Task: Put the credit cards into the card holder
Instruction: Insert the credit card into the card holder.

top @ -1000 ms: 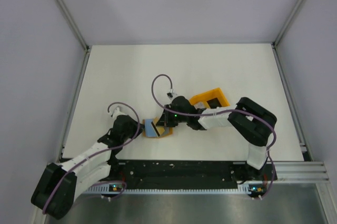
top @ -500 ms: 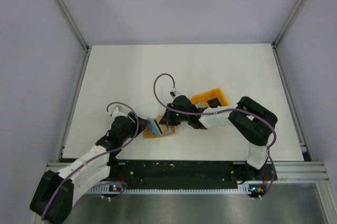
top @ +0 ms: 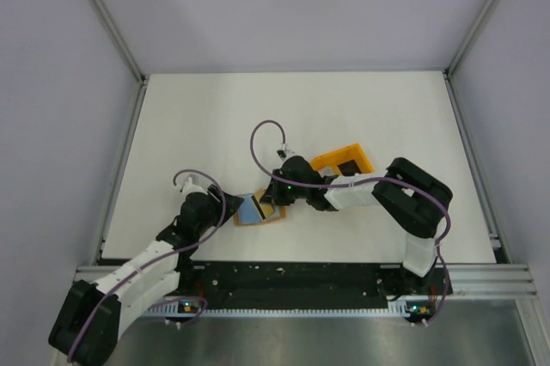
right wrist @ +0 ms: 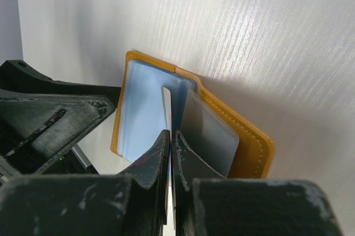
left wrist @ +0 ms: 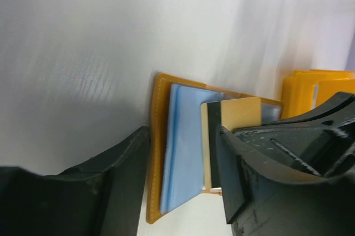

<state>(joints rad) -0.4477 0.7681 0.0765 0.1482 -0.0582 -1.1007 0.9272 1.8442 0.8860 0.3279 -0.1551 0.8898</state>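
Card [right wrist: 165, 103] edge-on in right end effector [right wrist: 172, 135]

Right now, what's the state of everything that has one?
wallet: open, lying flat.
blue pocket: part of the wallet, nothing gripping it.
card: on edge over the wallet, pinched.
left pincer: open, beside the wallet.
right pincer: shut on the card.

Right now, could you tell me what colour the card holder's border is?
The card holder is orange, clearest in the right wrist view.
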